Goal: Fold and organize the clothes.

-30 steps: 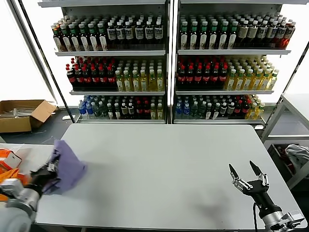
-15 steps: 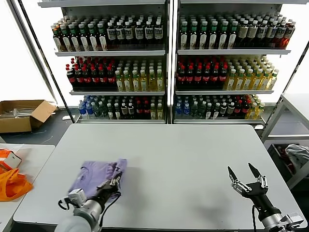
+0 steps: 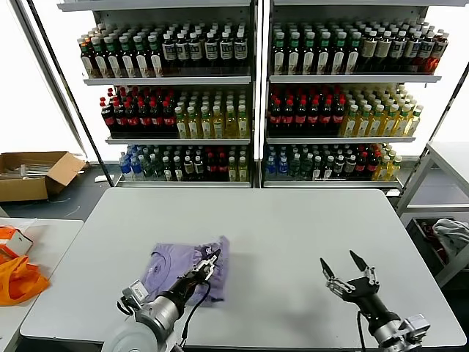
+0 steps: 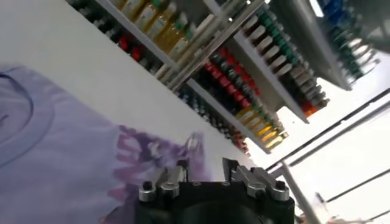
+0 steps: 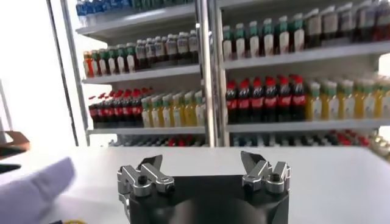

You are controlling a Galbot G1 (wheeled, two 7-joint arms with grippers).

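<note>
Left gripper (image 3: 212, 256) dragged T-shirt (image 3: 172, 266) from table's (image 3: 293, 220) left edge toward near-centre, fingers releasing shirt's right edge. Right gripper (image 3: 343, 269) shifted inward, fingers spread, empty. Shirt lay folded; spreading likely next.

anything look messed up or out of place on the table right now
Only the lavender T-shirt: it lies folded and slightly wrinkled on the table, one edge being released by the left gripper. The right gripper hovers open, apart from it.
</note>
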